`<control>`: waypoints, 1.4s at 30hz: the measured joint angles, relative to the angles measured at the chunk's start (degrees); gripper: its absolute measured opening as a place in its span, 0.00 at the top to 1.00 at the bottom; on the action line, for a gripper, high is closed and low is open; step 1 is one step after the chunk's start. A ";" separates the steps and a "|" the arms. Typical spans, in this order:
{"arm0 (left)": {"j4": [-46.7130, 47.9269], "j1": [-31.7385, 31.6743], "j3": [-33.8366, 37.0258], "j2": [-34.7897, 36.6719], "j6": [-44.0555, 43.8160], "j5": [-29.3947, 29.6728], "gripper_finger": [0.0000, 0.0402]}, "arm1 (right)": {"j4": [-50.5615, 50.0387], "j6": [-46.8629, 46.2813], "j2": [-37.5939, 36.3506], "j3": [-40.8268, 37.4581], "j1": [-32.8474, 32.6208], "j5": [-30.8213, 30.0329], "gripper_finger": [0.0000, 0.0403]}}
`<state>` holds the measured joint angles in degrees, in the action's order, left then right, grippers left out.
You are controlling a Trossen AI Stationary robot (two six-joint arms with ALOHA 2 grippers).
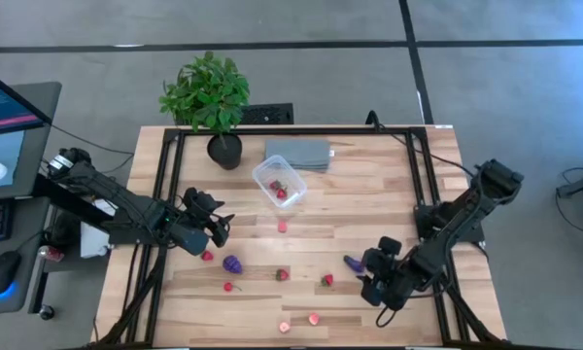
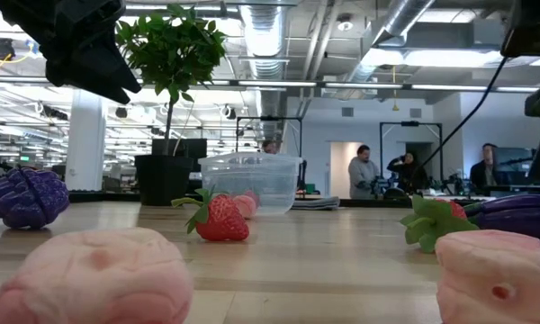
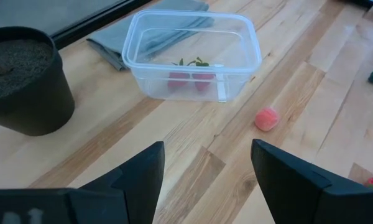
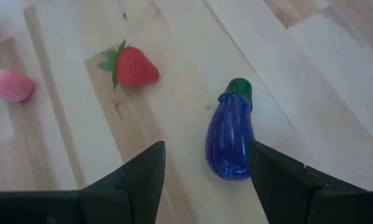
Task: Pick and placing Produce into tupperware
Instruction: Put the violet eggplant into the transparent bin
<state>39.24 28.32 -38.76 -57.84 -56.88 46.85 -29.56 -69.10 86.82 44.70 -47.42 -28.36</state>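
Nearest the front table edge lay two pale pink pieces. Next came a row of red strawberries, with a purple grape cluster at its left end. The right gripper, claw released and empty, hovered over a blue eggplant with a strawberry near it. The left gripper, claw likewise released and empty, hung above the left side of the wooden table, facing the tupperware. A pink piece lay just before that box; two strawberries sat inside. Beyond it lay a folded grey cloth and a potted plant.
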 joint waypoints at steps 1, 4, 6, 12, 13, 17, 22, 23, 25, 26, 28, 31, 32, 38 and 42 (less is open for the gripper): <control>0.00 0.00 0.00 0.00 0.02 -0.02 0.43 | -0.02 0.02 0.59 0.15 0.27 0.00 0.38; 0.09 0.00 0.00 0.01 0.06 -0.11 0.43 | -0.19 0.03 2.12 0.22 1.31 0.24 0.38; 0.22 0.00 0.00 0.00 0.26 -0.13 0.43 | -0.11 0.11 3.13 0.22 2.23 0.73 0.38; 0.29 0.00 0.00 0.02 0.30 -0.15 0.43 | -0.28 0.61 4.48 0.23 4.89 3.17 0.38; 0.33 0.00 0.00 0.00 0.33 -0.13 0.43 | -0.06 1.09 4.43 0.22 4.94 3.15 0.38; 0.46 0.00 0.00 0.00 0.35 -0.15 0.43 | 0.04 2.64 4.42 0.25 5.86 4.00 0.38; 0.83 0.00 0.00 0.00 0.37 -0.11 0.43 | 0.32 5.11 4.42 0.25 7.93 5.81 0.38; 0.83 0.00 0.00 0.00 0.37 -0.11 0.43 | 0.40 5.68 4.42 0.25 8.32 5.91 0.38; 0.85 0.00 0.00 0.00 0.37 -0.11 0.43 | 1.04 6.82 4.42 0.25 9.02 6.40 0.38; 0.85 0.00 0.00 0.02 0.37 -0.11 0.43 | 1.45 7.58 4.42 0.25 9.37 6.73 0.38; 0.87 0.00 0.00 0.00 0.37 -0.11 0.43 | 2.19 9.09 4.42 0.25 10.08 7.51 0.38; 0.90 0.00 0.00 0.00 0.37 -0.09 0.43 | 1.79 9.61 4.42 0.25 10.74 7.80 0.38; 0.92 0.00 0.00 0.00 0.37 -0.09 0.43 | 1.58 9.61 4.42 0.25 10.96 7.89 0.38; 1.27 0.00 0.00 0.00 0.37 -0.06 0.43 | 1.72 9.73 4.40 -0.27 11.56 10.39 0.38; 1.36 0.00 0.00 0.00 0.37 -0.06 0.43 | 1.70 9.61 4.40 -0.37 11.56 10.58 0.38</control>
<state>40.60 28.32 -38.76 -57.84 -56.51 46.78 -27.86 -59.49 91.22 44.34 -35.86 -17.78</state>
